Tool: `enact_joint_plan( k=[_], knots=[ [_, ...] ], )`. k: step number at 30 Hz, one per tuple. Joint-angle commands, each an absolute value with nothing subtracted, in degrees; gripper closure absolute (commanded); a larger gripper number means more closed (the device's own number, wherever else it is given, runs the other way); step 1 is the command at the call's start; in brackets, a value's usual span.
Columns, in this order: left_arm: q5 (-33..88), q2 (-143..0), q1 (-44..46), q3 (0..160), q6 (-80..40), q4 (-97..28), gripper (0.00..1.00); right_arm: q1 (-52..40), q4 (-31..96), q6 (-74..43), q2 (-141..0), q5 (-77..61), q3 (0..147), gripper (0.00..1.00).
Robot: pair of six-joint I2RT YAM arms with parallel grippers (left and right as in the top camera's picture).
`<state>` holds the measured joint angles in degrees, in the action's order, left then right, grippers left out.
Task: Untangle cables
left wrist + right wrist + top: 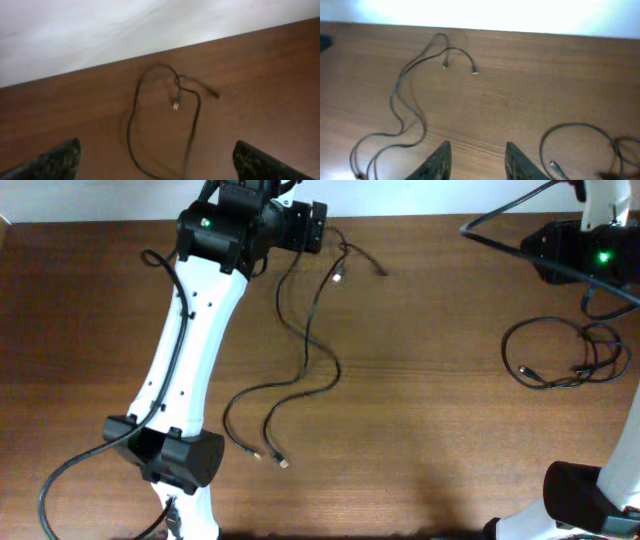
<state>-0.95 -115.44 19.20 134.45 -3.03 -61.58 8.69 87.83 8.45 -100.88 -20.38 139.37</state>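
- Your left gripper [155, 149] hangs over the table's [440, 440] far edge, fingers spread wide and holding nothing.
- Your right gripper [477, 161] is near the table's far right corner, fingers parted and empty.
- The long loose cables [300, 370] trail from the table's far edge toward its middle.
- A small coiled tangle [570, 355] lies by the table's right edge.
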Motion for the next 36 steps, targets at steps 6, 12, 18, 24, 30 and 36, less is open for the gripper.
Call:
enact_joint_plan(
  k=[6, 12, 18, 24, 30, 36],
  knots=[
    [5.8, -102.3, 19.5, 136.0, -3.9, -64.9, 0.01, 8.7, 79.3, -20.2, -103.7, 7.5, 127.5, 0.64],
    [5.7, -94.4, 19.5, 136.0, -2.8, -70.3, 0.02, 11.4, 51.8, -46.2, -103.7, 11.8, 94.8, 0.08],
    [6.7, -93.7, 19.4, 136.0, -2.8, -76.2, 0.01, 17.0, 37.6, -64.3, -104.6, 8.3, 79.8, 0.08],
    [11.8, -93.5, 19.4, 136.0, -3.0, -76.2, 0.01, 17.1, 31.9, -62.6, -113.1, -4.8, 79.7, 0.08],
    [11.6, -93.5, 19.4, 136.0, -3.0, -76.2, 0.01, 9.6, 28.3, -57.5, -114.2, 2.9, 79.7, 0.06],
    [11.6, -93.5, 19.4, 136.0, -3.0, -76.9, 0.01, 11.4, 30.7, -59.9, -116.9, 3.4, 79.7, 0.02]
  ],
)
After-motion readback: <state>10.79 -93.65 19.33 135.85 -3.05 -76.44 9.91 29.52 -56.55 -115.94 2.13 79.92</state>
